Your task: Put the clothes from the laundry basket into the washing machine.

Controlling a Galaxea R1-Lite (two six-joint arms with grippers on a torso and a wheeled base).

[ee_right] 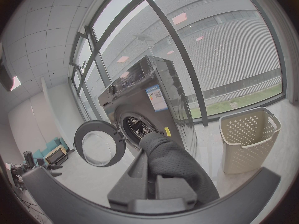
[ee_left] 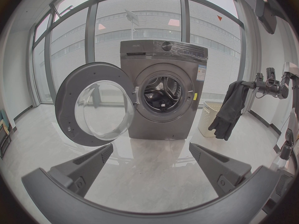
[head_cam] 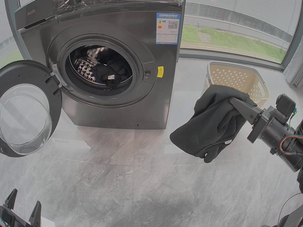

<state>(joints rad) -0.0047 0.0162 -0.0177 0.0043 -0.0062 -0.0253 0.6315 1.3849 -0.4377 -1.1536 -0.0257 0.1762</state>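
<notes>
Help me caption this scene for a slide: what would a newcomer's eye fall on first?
First, the dark garment dangling from the shut right gripper, in front of the beige laundry basket. Next, the washing machine on the left, its round door swung wide open and dark clothes already lying in the drum.

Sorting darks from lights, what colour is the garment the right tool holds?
The garment is dark charcoal grey, clearest in the head view.
</notes>
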